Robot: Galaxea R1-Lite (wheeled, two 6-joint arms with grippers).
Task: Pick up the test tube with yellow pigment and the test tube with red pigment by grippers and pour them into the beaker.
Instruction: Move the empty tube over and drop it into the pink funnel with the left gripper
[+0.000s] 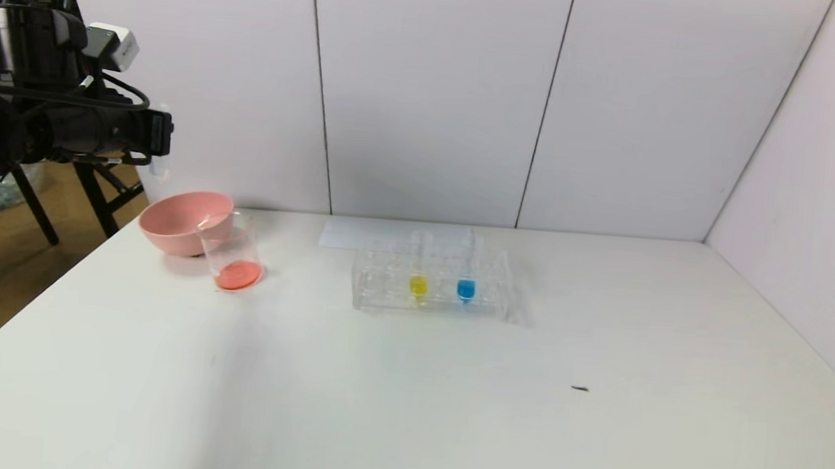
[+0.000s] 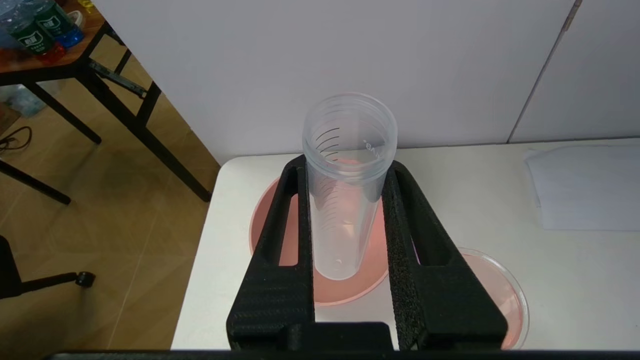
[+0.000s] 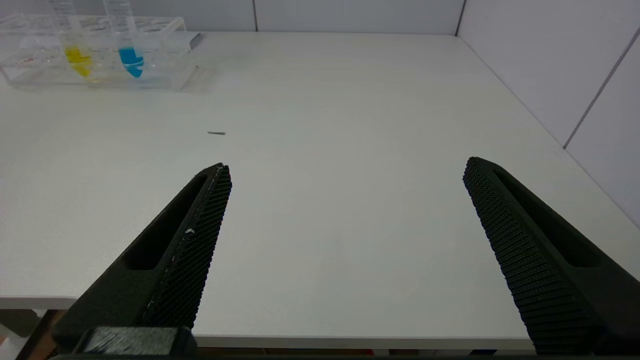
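Observation:
My left gripper [image 1: 161, 132] is raised at the far left and shut on an upright clear graduated tube [image 2: 345, 200] with no liquid in it. It hangs above the pink bowl [image 1: 180, 219]. No tube holding red pigment shows. The beaker [image 1: 234, 250] stands just right of the bowl with red-orange liquid on its bottom; it also shows in the left wrist view [image 2: 495, 295]. The test tube with yellow pigment [image 1: 419, 276] stands in the clear rack [image 1: 383, 291]. My right gripper [image 3: 346, 165] is open and empty, low over the table's near edge, out of the head view.
A blue-liquid tube [image 1: 466, 287] stands in the rack right of the yellow one. A white paper sheet [image 1: 358, 233] lies behind the rack. A small dark speck [image 1: 580, 388] lies mid-table. White walls close the back and right. The table's left edge drops to the floor.

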